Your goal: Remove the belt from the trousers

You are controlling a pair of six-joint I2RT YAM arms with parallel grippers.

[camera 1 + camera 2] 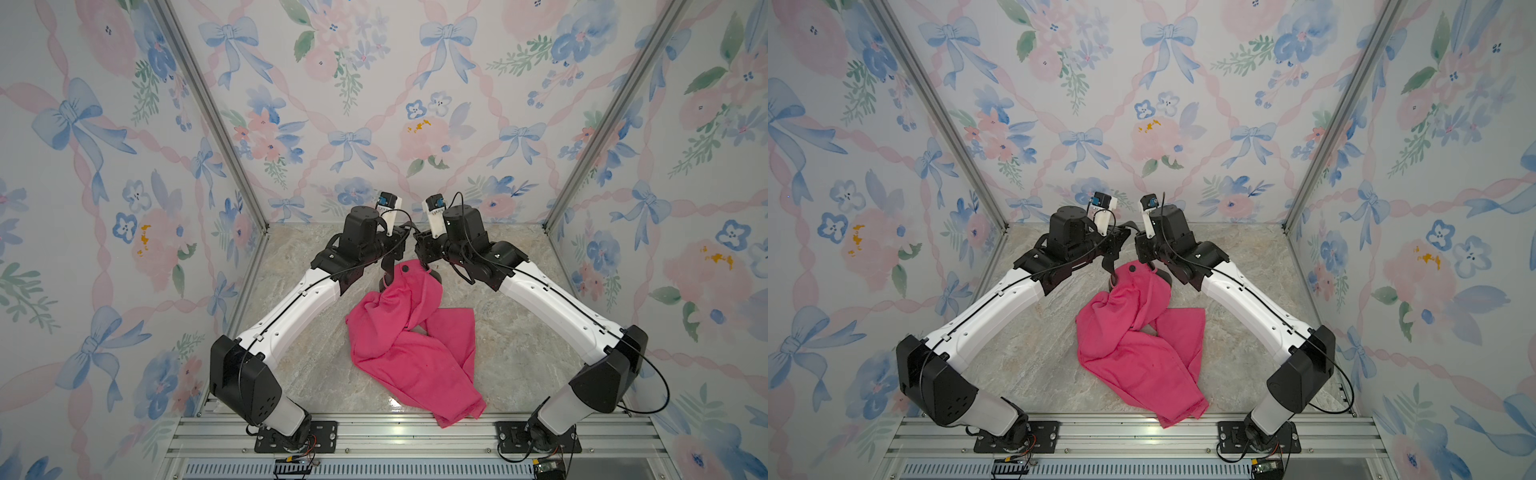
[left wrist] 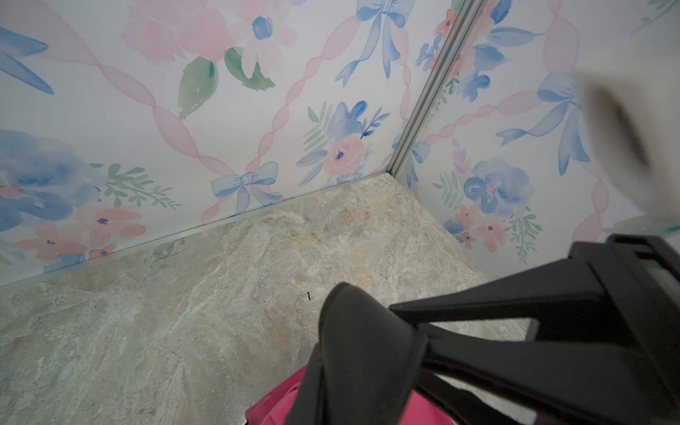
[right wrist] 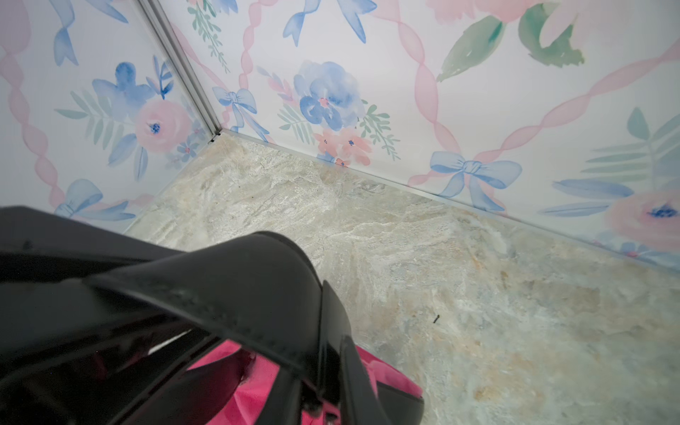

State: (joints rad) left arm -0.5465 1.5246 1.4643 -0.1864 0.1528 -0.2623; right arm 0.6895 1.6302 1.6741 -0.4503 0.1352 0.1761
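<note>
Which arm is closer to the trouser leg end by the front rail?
Right. The right arm's base stands nearer beside the leg end; the left arm's base sits farther off on its other side.

Illumination is bright, diffuse and even, coming from above. Shadows under the trousers (image 1: 411, 332) are soft. In the top left view a small glare patch marks the tabletop (image 1: 324, 386) at its near edge. Wide-angle distortion tilts the frame posts (image 1: 216, 120) outward. In the left wrist view the close belt (image 2: 368, 342) is out of focus, and a white shape (image 2: 625, 121) is blurred.
</note>
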